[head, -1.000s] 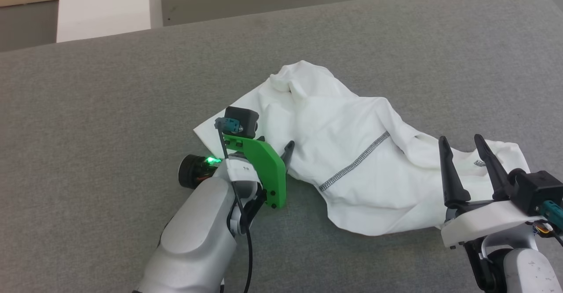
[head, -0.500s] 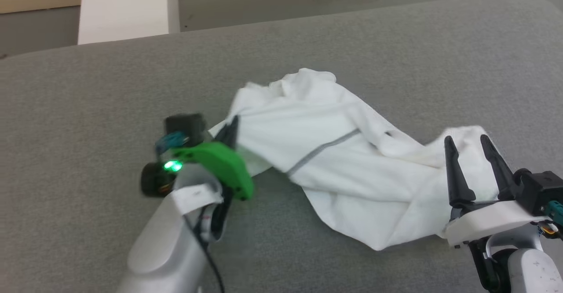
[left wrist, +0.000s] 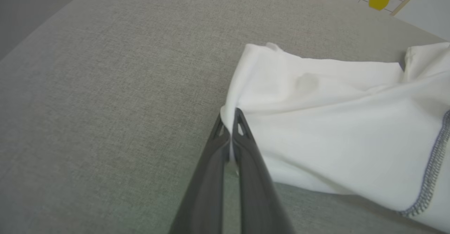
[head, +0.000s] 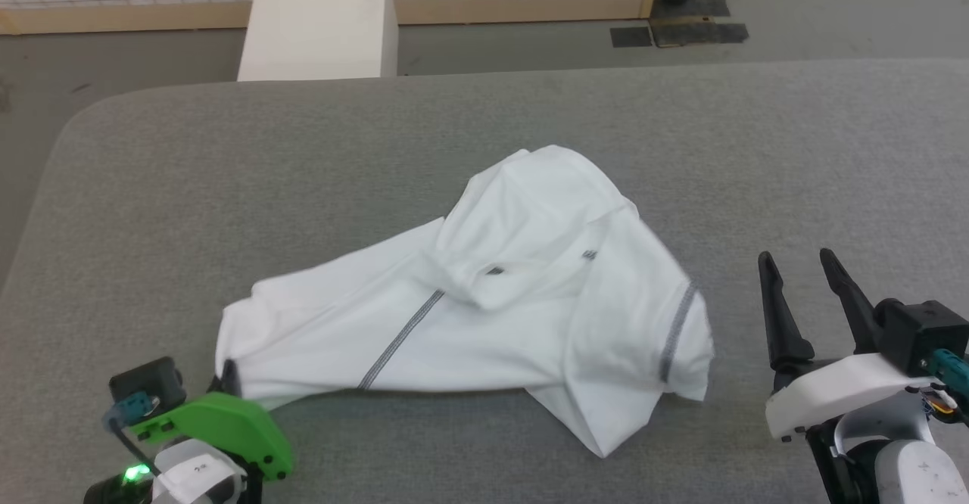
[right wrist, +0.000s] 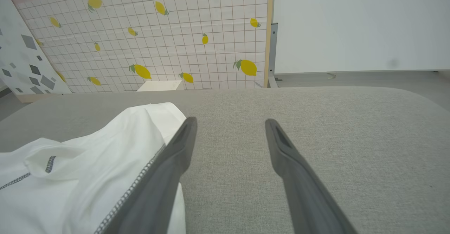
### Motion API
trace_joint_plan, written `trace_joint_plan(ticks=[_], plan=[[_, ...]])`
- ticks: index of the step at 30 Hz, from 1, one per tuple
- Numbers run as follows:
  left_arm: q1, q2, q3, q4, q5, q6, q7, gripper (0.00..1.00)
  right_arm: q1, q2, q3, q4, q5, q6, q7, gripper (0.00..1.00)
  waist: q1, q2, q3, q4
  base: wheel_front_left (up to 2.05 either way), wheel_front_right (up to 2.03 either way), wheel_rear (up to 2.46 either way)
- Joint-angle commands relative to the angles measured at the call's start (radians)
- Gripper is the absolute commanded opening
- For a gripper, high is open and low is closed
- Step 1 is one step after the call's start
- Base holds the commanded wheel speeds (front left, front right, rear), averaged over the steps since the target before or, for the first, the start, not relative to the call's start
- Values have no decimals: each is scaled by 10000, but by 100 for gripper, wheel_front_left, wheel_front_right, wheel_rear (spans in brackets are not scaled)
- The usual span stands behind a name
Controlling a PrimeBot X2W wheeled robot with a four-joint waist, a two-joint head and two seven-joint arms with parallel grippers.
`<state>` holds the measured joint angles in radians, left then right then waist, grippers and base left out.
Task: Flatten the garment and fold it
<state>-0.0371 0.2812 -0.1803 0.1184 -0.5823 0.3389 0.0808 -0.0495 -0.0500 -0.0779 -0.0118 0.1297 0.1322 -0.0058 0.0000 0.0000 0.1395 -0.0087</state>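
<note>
Left pincer went from apart to clamped on the garment edge and has hauled it across the grey worktop toward the robot's near left; the head camera shifted too. Garment lies mid-worktop, rumpled, right end folded over. Right pincer is apart and empty, beside that end. Risk: the thin edge pinch slips, or one-sided pulling bunches the cloth further.

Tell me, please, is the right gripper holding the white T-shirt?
No, the right gripper stands open over bare grey surface, and the white T-shirt lies beside it, ungripped.
</note>
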Motion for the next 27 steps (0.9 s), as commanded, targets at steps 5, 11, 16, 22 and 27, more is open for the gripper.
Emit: trace_joint_plan(ticks=[5, 11, 16, 22, 27], plan=[[282, -143, 244, -666, -167, -84, -654, 100, 214, -3, 134, -103, -76, -15, 374, 100, 0, 0, -170, 404, 0, 0, 0], [6, -524, 396, -903, 19, -889, -2906, 100, 401, -3, 976, -530, 77, -15, 1130, 100, 0, 0, -177, 524, 0, 0, 0], [-161, -747, 491, -862, 424, -1174, -3349, 100, 619, -3, 1816, -795, 332, -15, 2568, 100, 0, 0, -135, 506, 0, 0, 0], [-381, -1062, 643, -880, 806, -1378, -3417, 100, 523, -3, 2431, -1211, -248, -15, 4383, 100, 0, 0, 78, 580, 0, 0, 0], [-538, -1386, 765, -794, 1003, -1629, -3423, 100, 303, -3, 2524, -1180, -745, -15, 5823, 0, 0, 0, 240, 709, 0, 0, 0]])
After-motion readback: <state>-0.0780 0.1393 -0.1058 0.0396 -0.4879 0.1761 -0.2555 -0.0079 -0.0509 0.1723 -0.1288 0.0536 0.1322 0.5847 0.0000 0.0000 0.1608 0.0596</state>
